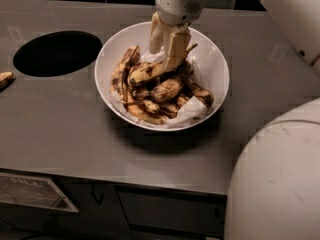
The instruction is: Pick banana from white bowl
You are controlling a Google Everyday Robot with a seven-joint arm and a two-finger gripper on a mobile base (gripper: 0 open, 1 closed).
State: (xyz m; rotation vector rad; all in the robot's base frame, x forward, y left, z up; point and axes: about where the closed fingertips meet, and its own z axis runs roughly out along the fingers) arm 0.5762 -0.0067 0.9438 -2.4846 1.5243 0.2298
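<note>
The white bowl (pixel 215 66) stands in the middle of the grey counter, lined with crumpled white paper and holding several bananas. The banana (pixel 145 72), the yellowest and slimmest one, lies across the top of the pile with its thin stem pointing up to the right. My gripper (pixel 166 60) reaches down into the back of the bowl. Its two pale fingers (pixel 176 49) stand on either side of this banana's middle and are still part open. Darker, browner bananas (pixel 167 90) lie under and around it.
A round dark hole (pixel 57 52) is cut into the counter (pixel 75 134) left of the bowl. A piece of another banana (pixel 5 79) lies at the left edge. My white arm body (pixel 275 179) fills the lower right. Dark tiles run along the back.
</note>
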